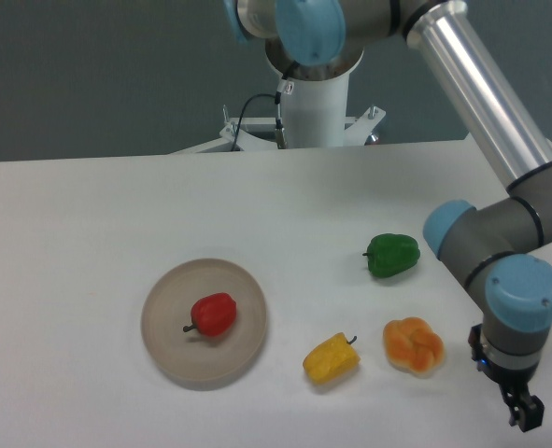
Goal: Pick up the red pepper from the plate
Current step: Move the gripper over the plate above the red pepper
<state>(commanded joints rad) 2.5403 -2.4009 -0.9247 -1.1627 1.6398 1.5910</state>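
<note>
White desk (89, 215) fills the view beneath a dark grey wall, with the arm's base mounted at the far edge. The red pepper (214, 314) is seen lying on the beige plate (168, 350), slightly right of the plate's middle, its dark stem pointing toward the left. The claw (524, 415) hangs at the lower right corner of the view, well apart from the plate; whether its fingers are spread or closed cannot be told, and nothing is seen held. Between claw and pepper lie an orange bread roll (414, 345) and a yellow pepper (332, 359); a green pepper (392, 255) sits farther back. The pepper lies far to the camera's left of the claw, so a long sideways reach over the other items is judged to be needed first.
</note>
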